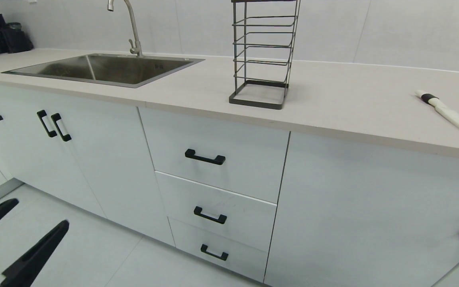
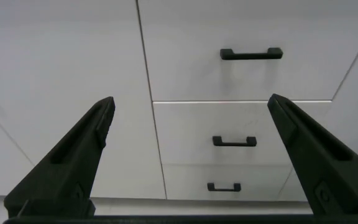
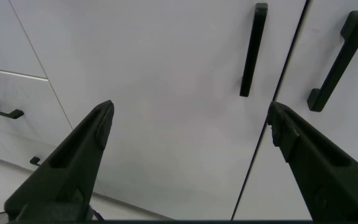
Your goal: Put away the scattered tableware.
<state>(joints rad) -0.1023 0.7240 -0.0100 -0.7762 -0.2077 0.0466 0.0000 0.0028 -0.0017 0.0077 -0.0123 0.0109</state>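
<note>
A white knife (image 1: 448, 113) lay far right on the counter (image 1: 353, 99), well apart from the wire rack (image 1: 263, 59). The left gripper (image 2: 191, 106) and right gripper (image 3: 191, 109) hung low, jaws spread.

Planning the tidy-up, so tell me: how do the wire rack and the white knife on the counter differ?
The wire rack stands upright; the knife lies flat. The rack is dark wire, the knife white with a black band. Both rest on the countertop.

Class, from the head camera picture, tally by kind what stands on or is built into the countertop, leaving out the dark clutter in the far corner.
Wire rack: 1
Knife: 1
Faucet: 1
Sink: 1
Total: 4
</note>
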